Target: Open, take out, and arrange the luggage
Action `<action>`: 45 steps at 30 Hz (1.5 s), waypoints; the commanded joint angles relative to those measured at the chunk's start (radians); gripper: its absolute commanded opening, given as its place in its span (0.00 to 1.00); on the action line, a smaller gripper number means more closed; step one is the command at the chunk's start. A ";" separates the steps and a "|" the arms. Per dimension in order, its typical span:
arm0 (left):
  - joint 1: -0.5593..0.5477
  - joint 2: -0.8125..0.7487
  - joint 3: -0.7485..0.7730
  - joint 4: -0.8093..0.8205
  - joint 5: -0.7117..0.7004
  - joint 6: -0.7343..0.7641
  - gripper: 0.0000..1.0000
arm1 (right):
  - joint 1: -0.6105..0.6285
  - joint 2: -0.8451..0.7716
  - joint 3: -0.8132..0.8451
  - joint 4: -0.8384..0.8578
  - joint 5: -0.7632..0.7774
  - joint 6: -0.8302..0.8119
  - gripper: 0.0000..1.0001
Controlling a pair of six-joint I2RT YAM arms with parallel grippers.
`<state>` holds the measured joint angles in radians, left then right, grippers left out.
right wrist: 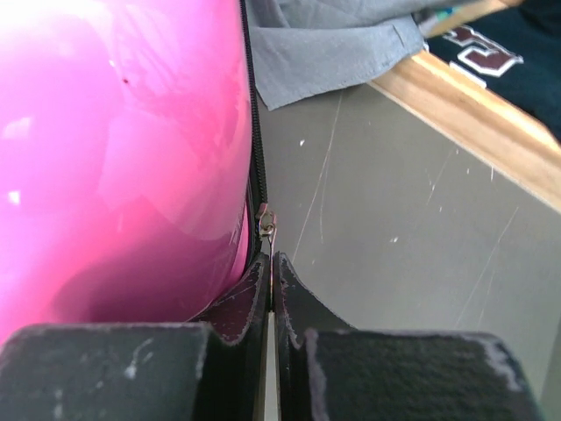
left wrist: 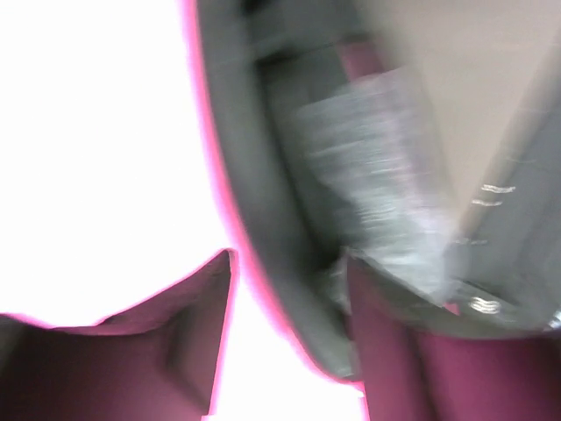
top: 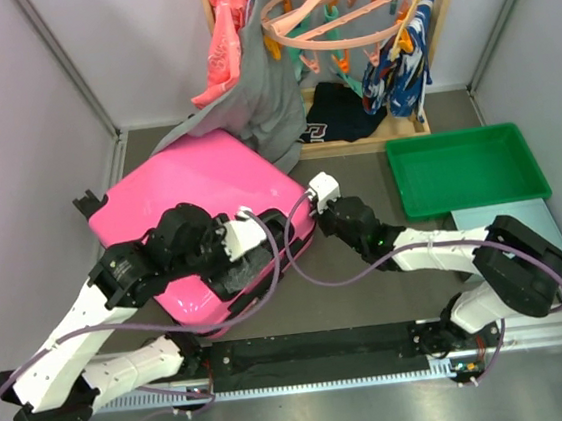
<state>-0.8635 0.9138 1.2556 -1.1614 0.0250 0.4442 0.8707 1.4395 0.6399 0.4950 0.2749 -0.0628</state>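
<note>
The luggage (top: 198, 184), a hot-pink hard-shell suitcase, lies flat and closed on the left of the table. My right gripper (top: 309, 206) is at its right edge. In the right wrist view that gripper (right wrist: 273, 263) is shut on the small metal zipper pull (right wrist: 266, 221), beside the black zipper trim (right wrist: 254, 132). My left gripper (top: 239, 267) is at the suitcase's near right side. The left wrist view is blurred. There its fingers (left wrist: 114, 351) stand apart, with washed-out white glare (left wrist: 263, 351) and a dark trim band between them.
A grey shirt (top: 270, 101) hangs from the wooden rack (top: 364, 136) onto the suitcase's far corner. A pink round hanger (top: 341, 13) with clothes is above. The green tray (top: 468, 169) and a pale teal flat box (top: 523, 215) lie to the right. Walls close in on both sides.
</note>
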 commanded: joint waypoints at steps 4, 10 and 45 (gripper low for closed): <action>0.127 0.029 0.016 0.097 -0.480 0.014 0.35 | 0.119 -0.047 -0.045 0.080 -0.146 0.129 0.00; 0.637 0.157 0.134 0.147 -0.257 0.113 0.17 | 0.117 -0.025 -0.022 0.073 -0.138 0.126 0.00; 1.304 0.607 -0.297 0.874 0.375 0.220 0.17 | 0.264 -0.027 0.064 -0.032 -0.086 0.133 0.00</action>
<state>0.6235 1.5284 1.1145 -0.2146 0.1440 0.5682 1.0260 1.4597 0.6632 0.4320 0.2981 0.0208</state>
